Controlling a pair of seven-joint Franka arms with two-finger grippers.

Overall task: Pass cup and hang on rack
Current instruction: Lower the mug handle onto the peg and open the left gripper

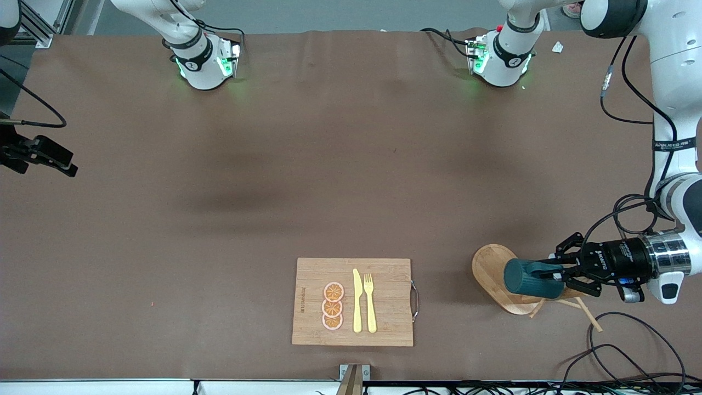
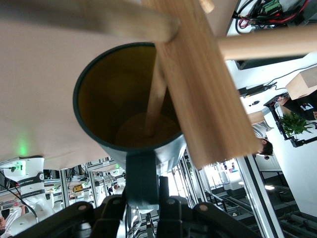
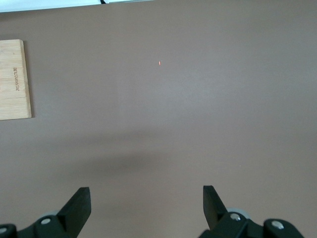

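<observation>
The dark teal cup (image 1: 529, 278) hangs on its side over the rack (image 1: 491, 269), a light wooden mug tree at the left arm's end of the table. My left gripper (image 1: 554, 274) is shut on the cup's handle. In the left wrist view the cup (image 2: 99, 99) shows its tan inside, and a thin peg (image 2: 156, 94) reaches into its mouth. The rack's post (image 2: 198, 89) crosses the cup's rim there, and the left gripper (image 2: 148, 183) pinches the handle. My right gripper (image 1: 66, 164) waits at the right arm's end of the table. It stands open (image 3: 146, 191) over bare table.
A bamboo cutting board (image 1: 384, 274) with a yellow knife (image 1: 357, 302), a fork (image 1: 370, 302) and orange slices (image 1: 332, 306) lies near the front edge, mid-table. Its end shows in the right wrist view (image 3: 15, 79). Black cables (image 1: 620, 351) lie beside the rack.
</observation>
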